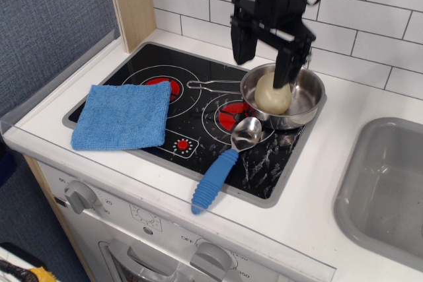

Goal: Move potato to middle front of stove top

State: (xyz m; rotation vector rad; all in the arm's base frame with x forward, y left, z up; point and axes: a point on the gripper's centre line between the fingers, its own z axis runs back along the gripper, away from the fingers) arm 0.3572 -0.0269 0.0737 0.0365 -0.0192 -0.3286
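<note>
The pale cream potato (271, 96) lies inside the steel pan (305, 102) at the back right of the black stove top (132, 70). My black gripper (264, 57) hangs just above the pan with its jaws open. The left finger (242, 41) is outside the pan's left rim. The right finger (286, 65) reaches down to the top of the potato and hides part of it. The gripper holds nothing.
A blue folded cloth (123, 115) covers the stove's front left. A spoon with a metal bowl (246, 133) and blue handle (214, 177) lies on the front right. The pan's wire handle (213, 85) points left. A grey sink (386, 183) is at the right. A tiled wall stands behind.
</note>
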